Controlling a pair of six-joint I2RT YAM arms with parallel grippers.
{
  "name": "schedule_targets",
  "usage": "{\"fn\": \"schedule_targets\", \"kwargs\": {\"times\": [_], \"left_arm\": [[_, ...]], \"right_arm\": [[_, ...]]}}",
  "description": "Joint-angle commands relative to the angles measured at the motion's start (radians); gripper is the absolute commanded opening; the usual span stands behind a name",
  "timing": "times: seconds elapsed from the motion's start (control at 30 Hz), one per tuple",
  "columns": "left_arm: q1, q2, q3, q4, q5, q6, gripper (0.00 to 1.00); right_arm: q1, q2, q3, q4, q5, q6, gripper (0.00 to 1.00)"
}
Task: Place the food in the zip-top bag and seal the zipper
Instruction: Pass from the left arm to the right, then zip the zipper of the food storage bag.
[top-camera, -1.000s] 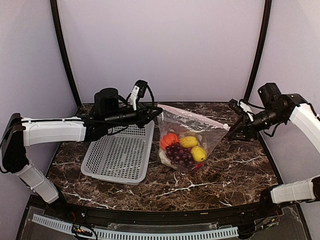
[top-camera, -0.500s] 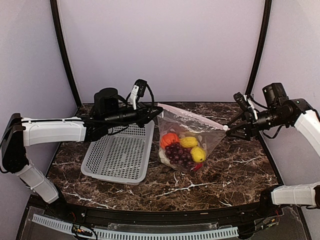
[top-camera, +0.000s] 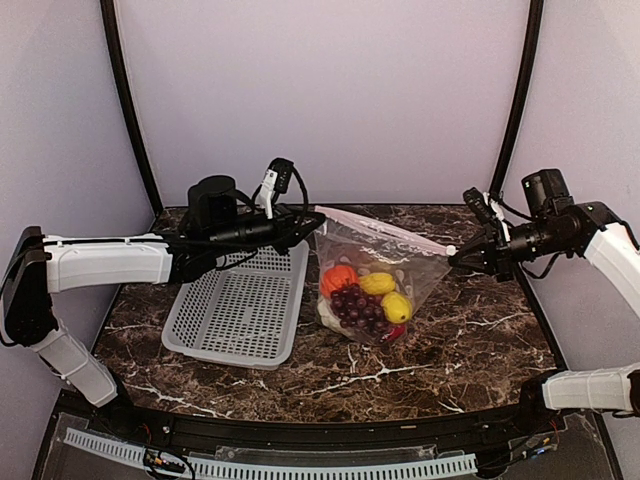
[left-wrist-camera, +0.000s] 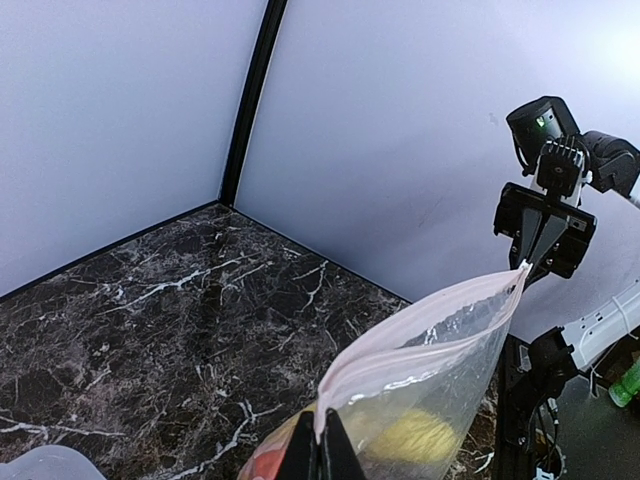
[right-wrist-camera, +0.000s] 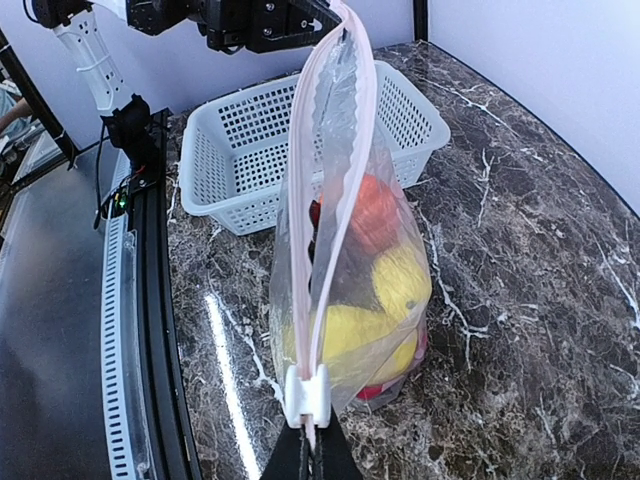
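The zip-top bag (top-camera: 385, 252) stands on the table, stretched taut between both grippers. Inside lie the food pieces: an orange piece (top-camera: 338, 279), yellow fruits (top-camera: 397, 307) and dark grapes (top-camera: 358, 305). My left gripper (top-camera: 315, 218) is shut on the left end of the zipper (top-camera: 385, 230); the left wrist view shows its fingertips (left-wrist-camera: 322, 455) pinching the pinkish strip (left-wrist-camera: 420, 320). My right gripper (top-camera: 453, 256) is shut on the right end, just behind the white slider (right-wrist-camera: 307, 393). In the right wrist view the two zipper strips (right-wrist-camera: 300, 200) stand apart above the yellow fruits (right-wrist-camera: 345, 335).
A grey mesh basket (top-camera: 240, 305) sits left of the bag, under my left arm; it also shows in the right wrist view (right-wrist-camera: 260, 150). The marble table (top-camera: 450, 350) ends at a black rail in front. Purple walls enclose the back and sides.
My right gripper has risen slightly and closed on the bag's right end. The left gripper and the food have not moved.
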Motion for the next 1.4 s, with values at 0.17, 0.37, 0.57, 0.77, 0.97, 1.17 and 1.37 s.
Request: {"fn": "schedule_targets", "kwargs": {"times": [0.17, 0.37, 0.57, 0.77, 0.97, 1.17, 1.37], "left_arm": [[0.001, -0.111, 0.132, -0.297, -0.097, 0.202, 0.42], [-0.041, -0.099, 0.434, -0.555, -0.076, 0.352, 0.67], [-0.153, 0.179, 0.759, -0.674, 0.088, 0.333, 0.68], [-0.207, 0.398, 1.014, -0.764, 0.181, 0.304, 0.66], [-0.232, 0.439, 1.033, -0.75, 0.208, 0.297, 0.65], [-0.252, 0.464, 1.032, -0.767, 0.196, 0.33, 0.64], [-0.271, 0.496, 1.053, -0.784, 0.209, 0.367, 0.6]], "right_arm": [[0.039, 0.006, 0.097, -0.033, 0.029, -0.062, 0.0], [0.058, 0.032, 0.137, -0.056, 0.04, -0.099, 0.0], [0.084, 0.044, 0.164, -0.058, 0.038, -0.091, 0.0], [0.102, 0.052, 0.189, -0.092, 0.05, -0.095, 0.0], [0.114, 0.053, 0.194, -0.095, 0.058, -0.086, 0.0], [0.126, 0.064, 0.202, -0.096, 0.055, -0.081, 0.0], [0.134, 0.08, 0.22, -0.097, 0.056, -0.073, 0.0]]}}
